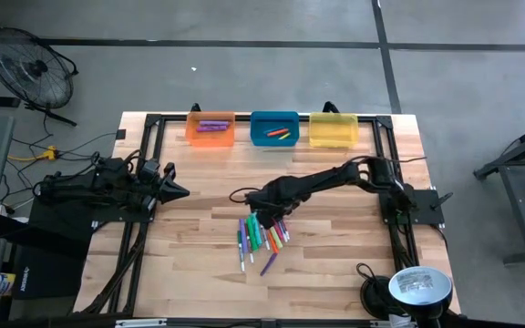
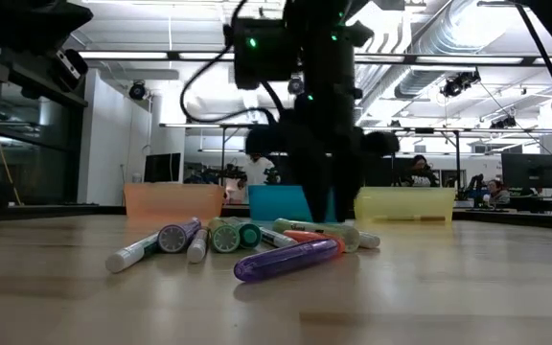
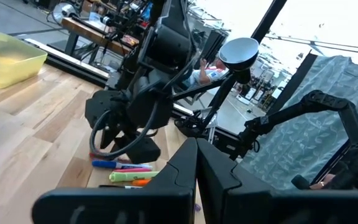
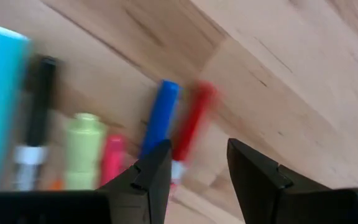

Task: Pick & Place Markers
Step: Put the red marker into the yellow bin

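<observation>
Wooden table (image 1: 335,273), markers (image 1: 262,237) piled centrally

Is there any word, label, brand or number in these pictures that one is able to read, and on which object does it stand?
No text can be read in any view.
The round white lamp head at the table's front right corner carries grey print: too small to read.
The markers show no legible brand: too blurred to read.
The orange bin, blue bin and yellow bin show no label.
</observation>
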Robot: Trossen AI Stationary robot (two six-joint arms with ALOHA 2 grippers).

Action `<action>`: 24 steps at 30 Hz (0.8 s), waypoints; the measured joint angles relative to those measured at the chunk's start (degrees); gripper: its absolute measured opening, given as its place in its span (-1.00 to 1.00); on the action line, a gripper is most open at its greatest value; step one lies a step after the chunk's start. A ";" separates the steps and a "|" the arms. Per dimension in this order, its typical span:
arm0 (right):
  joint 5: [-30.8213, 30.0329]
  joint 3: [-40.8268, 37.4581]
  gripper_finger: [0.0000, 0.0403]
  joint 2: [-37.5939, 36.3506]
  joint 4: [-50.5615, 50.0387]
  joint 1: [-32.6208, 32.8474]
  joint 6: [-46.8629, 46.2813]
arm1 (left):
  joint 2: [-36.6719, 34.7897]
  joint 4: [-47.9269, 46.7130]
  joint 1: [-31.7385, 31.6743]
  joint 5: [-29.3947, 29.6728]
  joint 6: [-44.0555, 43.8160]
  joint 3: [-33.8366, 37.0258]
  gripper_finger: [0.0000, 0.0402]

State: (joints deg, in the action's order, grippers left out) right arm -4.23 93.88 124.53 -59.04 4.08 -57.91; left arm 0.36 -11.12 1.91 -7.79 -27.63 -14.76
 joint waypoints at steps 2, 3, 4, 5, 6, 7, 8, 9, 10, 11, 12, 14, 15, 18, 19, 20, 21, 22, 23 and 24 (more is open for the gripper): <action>0.66 -1.43 -0.29 0.02 0.88 -0.01 -0.15 | 0.00 -0.25 0.00 -0.01 -0.04 0.00 -1.00; 0.96 -1.92 -0.29 -0.06 1.49 0.00 -0.25 | 0.00 -0.40 0.00 -0.02 -0.08 0.00 -1.00; 1.23 -2.59 -0.28 -0.13 1.94 0.00 -0.64 | 0.01 -0.64 0.00 -0.02 -0.21 0.00 -1.00; 1.61 -3.13 -0.29 -0.26 2.46 0.06 -0.76 | 0.00 -0.96 0.00 -0.02 -0.31 -0.01 -1.00; 1.76 -3.64 -0.29 -0.36 2.99 0.17 -0.80 | 0.02 -1.21 0.00 -0.02 -0.61 -0.01 -1.00; 1.96 -3.95 -0.28 -0.39 3.51 0.30 -0.80 | 0.02 -1.34 0.00 -0.02 -0.75 -0.02 -1.00; 2.09 -4.30 -0.29 -0.44 3.94 0.39 -0.81 | 0.02 -1.44 -0.02 -0.02 -0.97 -0.02 -1.00; 2.14 -4.56 -0.29 -0.46 4.23 0.46 -1.00 | 0.02 -1.49 0.00 -0.02 -0.97 -0.02 -1.00; 2.19 -4.59 -0.28 -0.46 4.22 0.64 -1.43 | 0.02 -1.49 0.00 -0.02 -0.99 -0.02 -1.00; 2.12 -4.60 -0.28 -0.45 4.21 0.84 -1.92 | 0.02 -1.53 0.00 -0.04 -1.01 -0.02 -1.00; 1.99 -4.61 -0.29 -0.43 4.25 1.09 -2.37 | 0.02 -1.53 0.00 -0.04 -1.03 -0.02 -1.00; 1.68 -4.65 -0.28 -0.39 4.30 1.58 -2.75 | 0.02 -1.53 -0.01 -0.02 -1.06 -0.03 -1.00; 1.68 -4.65 -0.28 -0.35 4.30 1.81 -2.73 | 0.02 -1.53 -0.01 -0.02 -1.06 -0.04 -1.00; 2.26 -4.70 -0.28 -0.29 4.24 2.44 -3.51 | 0.02 -1.66 -0.02 0.39 -1.04 -0.07 -1.00; 2.46 -4.70 -0.29 -0.28 4.22 2.69 -3.97 | 0.02 -1.94 0.00 0.44 -1.04 -0.09 -1.00; 2.61 -4.71 -0.29 -0.28 4.17 2.98 -4.29 | 0.02 -2.17 0.00 0.57 -1.06 -0.09 -1.00; 2.92 -4.72 -0.29 -0.26 4.02 3.34 -4.67 | 0.02 -2.46 -0.01 0.65 -1.06 -0.09 -1.00; 3.34 -4.72 -0.29 -0.26 3.82 3.69 -5.04 | 0.02 -2.69 0.00 0.70 -1.06 -0.09 -1.00; 3.73 -4.72 -0.29 -0.26 3.67 4.05 -5.19 | 0.02 -2.72 -0.01 0.73 -1.06 -0.09 -1.00; 4.04 -4.74 -0.29 -0.24 3.53 4.43 -5.31 | 0.02 -2.71 -0.01 0.76 -1.06 -0.09 -1.00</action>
State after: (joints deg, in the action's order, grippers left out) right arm -0.19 89.14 124.29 -55.51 8.50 -63.22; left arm 0.38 -13.82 1.90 -7.03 -28.69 -14.85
